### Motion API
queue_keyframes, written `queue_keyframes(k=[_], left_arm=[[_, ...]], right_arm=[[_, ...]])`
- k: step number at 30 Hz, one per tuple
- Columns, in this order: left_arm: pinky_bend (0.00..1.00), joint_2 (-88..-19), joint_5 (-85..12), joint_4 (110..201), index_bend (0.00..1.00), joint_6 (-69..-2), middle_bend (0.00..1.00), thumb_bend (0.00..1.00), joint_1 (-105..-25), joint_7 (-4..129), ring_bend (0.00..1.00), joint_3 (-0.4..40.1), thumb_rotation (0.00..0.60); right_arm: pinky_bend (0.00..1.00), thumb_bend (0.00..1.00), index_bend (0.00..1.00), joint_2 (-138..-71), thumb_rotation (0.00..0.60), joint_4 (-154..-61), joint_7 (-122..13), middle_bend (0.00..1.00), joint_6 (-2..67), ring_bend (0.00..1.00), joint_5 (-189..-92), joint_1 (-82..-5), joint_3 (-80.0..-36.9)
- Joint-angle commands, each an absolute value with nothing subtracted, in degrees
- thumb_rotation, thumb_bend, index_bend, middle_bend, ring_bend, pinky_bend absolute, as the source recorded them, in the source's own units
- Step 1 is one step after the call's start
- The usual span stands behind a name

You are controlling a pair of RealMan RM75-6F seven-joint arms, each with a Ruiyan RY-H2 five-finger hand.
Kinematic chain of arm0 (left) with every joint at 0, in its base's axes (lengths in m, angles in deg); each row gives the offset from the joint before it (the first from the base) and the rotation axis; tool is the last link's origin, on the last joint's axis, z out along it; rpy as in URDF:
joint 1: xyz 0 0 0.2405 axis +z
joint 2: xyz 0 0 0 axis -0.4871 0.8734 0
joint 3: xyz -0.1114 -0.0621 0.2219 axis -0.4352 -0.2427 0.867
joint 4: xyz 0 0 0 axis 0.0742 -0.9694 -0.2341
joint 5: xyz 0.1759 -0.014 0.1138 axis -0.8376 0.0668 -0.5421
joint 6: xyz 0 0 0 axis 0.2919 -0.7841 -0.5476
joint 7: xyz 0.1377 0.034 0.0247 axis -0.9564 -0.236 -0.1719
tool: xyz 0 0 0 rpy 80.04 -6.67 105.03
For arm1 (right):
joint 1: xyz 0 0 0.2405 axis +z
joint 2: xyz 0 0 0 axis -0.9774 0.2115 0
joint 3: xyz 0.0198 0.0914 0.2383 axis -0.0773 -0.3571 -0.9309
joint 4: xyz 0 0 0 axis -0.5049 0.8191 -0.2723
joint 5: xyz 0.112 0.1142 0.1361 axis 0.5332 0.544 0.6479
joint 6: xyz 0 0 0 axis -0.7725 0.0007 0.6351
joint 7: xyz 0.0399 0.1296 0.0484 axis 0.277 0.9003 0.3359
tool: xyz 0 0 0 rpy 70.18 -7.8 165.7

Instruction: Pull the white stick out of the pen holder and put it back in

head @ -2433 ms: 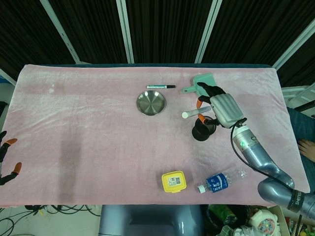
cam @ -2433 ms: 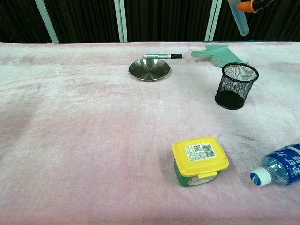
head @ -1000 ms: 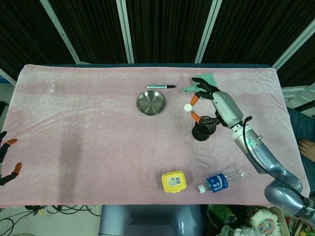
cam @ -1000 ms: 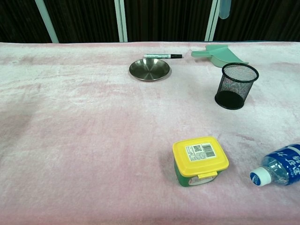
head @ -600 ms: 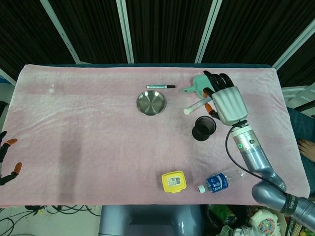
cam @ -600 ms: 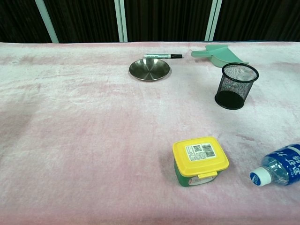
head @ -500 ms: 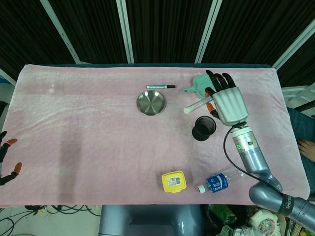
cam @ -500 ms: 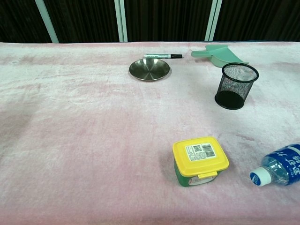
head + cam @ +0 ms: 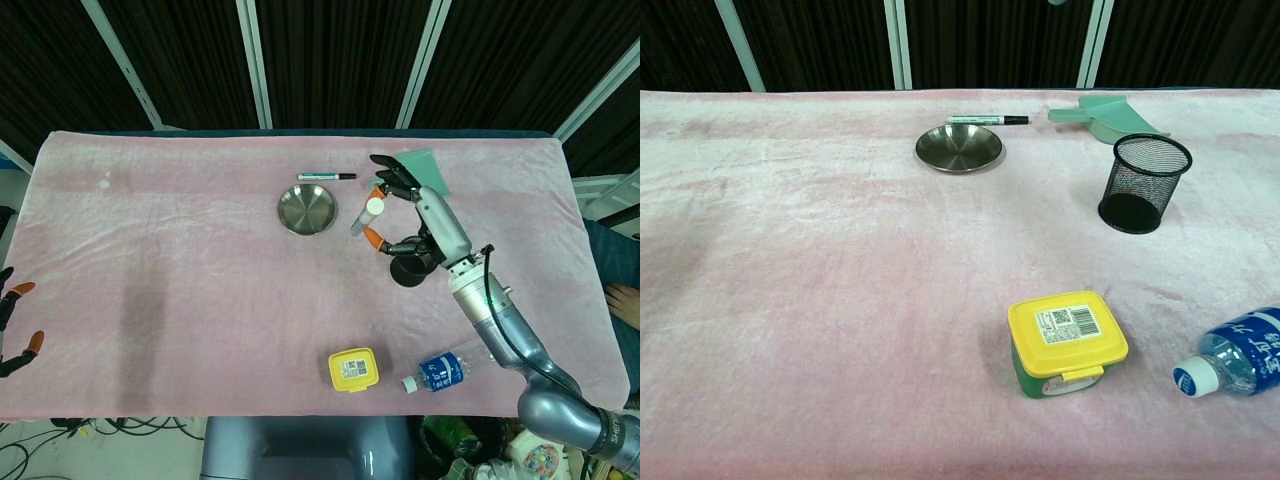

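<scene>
With the white stick pinched in the right hand up above the counter, right of centre in the head view, the pen holder sits empty just below and right of it. Tricky part now, I'd say: the stick looks tilted, so its lower end could catch the mesh rim and tip the holder, or slip from that light pinch and roll toward the steel dish. Left hand idles at the lower left edge, fingers apart, holding nothing.
</scene>
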State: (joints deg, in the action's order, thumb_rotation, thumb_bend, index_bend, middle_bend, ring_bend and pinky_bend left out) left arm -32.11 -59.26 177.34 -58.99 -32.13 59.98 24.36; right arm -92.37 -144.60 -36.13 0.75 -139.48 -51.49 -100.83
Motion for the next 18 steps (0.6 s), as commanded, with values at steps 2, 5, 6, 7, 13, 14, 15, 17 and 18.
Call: queue_keyframes(k=[2, 5, 6, 7, 13, 14, 15, 17, 18], left_arm=[[0.00, -32.1, -59.3, 177.3, 0.19, -59.1, 0.02, 0.34, -32.0, 60.1, 0.01, 24.4, 0.600], [0.00, -32.0, -59.4, 177.3, 0.19, -59.2, 0.02, 0.34, -32.0, 60.2, 0.01, 24.4, 0.600], [0.00, -32.0, -59.4, 177.3, 0.19, -59.2, 0.02, 0.34, -32.0, 60.3, 0.01, 24.4, 0.600], [0.00, -32.1, -59.4, 177.3, 0.19, -59.2, 0.02, 0.34, -32.0, 60.2, 0.01, 24.4, 0.600], [0.00, -32.2, -59.4, 177.3, 0.19, -59.1, 0.02, 0.34, -32.1, 60.0, 0.01, 24.4, 0.600], [0.00, -32.2, -59.4, 177.4, 0.19, -59.1, 0.02, 0.34, -32.1, 60.0, 0.01, 24.4, 0.600], [0.00, -32.2, -59.4, 177.4, 0.19, -59.1, 0.02, 0.34, -32.1, 59.9, 0.01, 24.4, 0.600], [0.00, -32.2, -59.2, 177.3, 0.19, -59.1, 0.02, 0.34, -32.1, 59.9, 0.01, 24.3, 0.600], [0.00, -32.2, -59.2, 177.4, 0.19, -59.0, 0.02, 0.34, -32.1, 59.9, 0.01, 24.3, 0.600]], right_arm=[[0.16, 0.34, 0.68, -94.3, 0.600, -151.1, -3.8, 0.09, -11.9, 0.16, -141.8, -59.2, -117.7], [0.16, 0.34, 0.68, -97.1, 0.600, -150.7, 4.4, 0.09, -13.7, 0.16, -147.5, -62.0, -121.3], [0.16, 0.34, 0.68, -97.7, 0.600, -150.4, 6.2, 0.09, -14.1, 0.16, -149.7, -62.6, -121.6], [0.16, 0.34, 0.68, -97.9, 0.600, -149.9, 7.3, 0.09, -14.6, 0.16, -152.1, -62.9, -121.4], [0.16, 0.34, 0.68, -94.6, 0.600, -144.3, 2.1, 0.09, -13.8, 0.17, -166.8, -61.9, -113.2], [0.16, 0.34, 0.68, -93.8, 0.600, -142.6, -1.4, 0.09, -12.8, 0.17, -169.4, -61.2, -111.0], [0.16, 0.34, 0.68, -93.5, 0.600, -141.1, -4.7, 0.09, -11.6, 0.17, -171.1, -60.5, -108.9], [0.16, 0.34, 0.68, -93.1, 0.600, -138.3, -12.5, 0.09, -10.0, 0.17, -173.2, -58.9, -105.1], [0.16, 0.34, 0.68, -93.2, 0.600, -137.3, -16.3, 0.09, -9.2, 0.17, -173.4, -58.3, -103.6]])
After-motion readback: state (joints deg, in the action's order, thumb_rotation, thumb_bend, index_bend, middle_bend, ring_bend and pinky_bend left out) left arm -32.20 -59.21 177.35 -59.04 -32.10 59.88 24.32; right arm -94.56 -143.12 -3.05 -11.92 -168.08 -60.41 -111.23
